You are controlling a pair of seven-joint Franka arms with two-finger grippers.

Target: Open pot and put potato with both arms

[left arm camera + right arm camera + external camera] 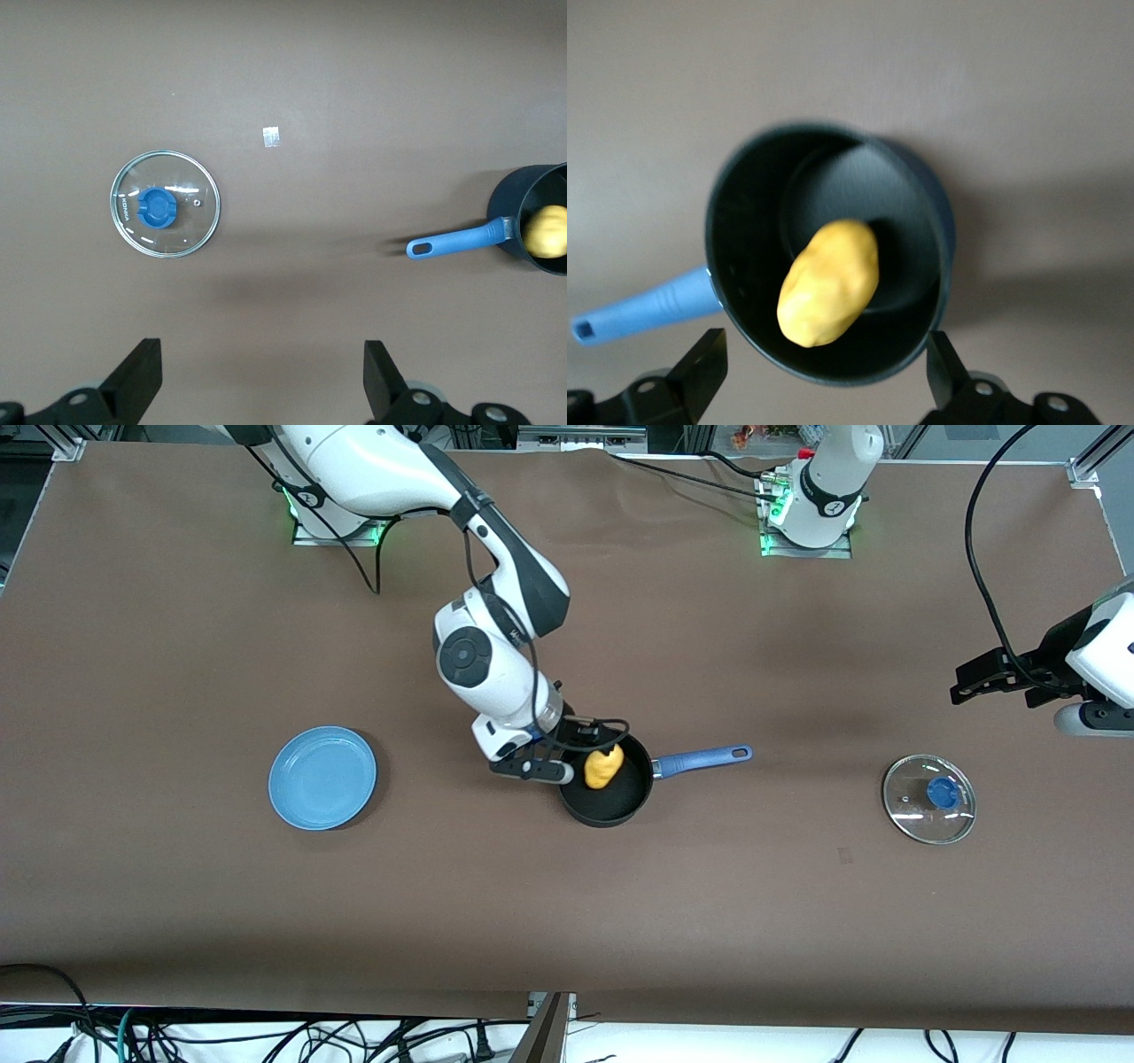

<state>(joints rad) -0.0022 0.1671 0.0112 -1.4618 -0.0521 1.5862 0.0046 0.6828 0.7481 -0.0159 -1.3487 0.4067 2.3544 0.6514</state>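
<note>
Potato in the pot, both claws released

Claw of the right arm (567,766) hangs over the rim of the pot (608,797), on the side toward the right arm's end of the counter (177,903). Its fingers stand apart and hold nothing. In the right wrist view the potato (829,283) is seen between them but lower, inside the black pot; whether it already rests on the bottom I cannot tell. From the pot the blue handle (702,759) points to about 3 o'clock in the front view.

The left claw (263,376) is also spread wide and empty, over the counter near the lid (928,798), at about 1 o'clock from it. The lid lies flat, knob (943,792) upward, well apart from the pot toward the left arm's end. A light-blue plate (322,777) lies toward the right arm's end.

I judge the potato firm and light, a little lumpy, best gripped across its narrow middle. The lid is glass, so probably fragile and slippery; the knob is the safe place to hold. The pot looks stiff and heavier; its handle would give the grip.
</note>
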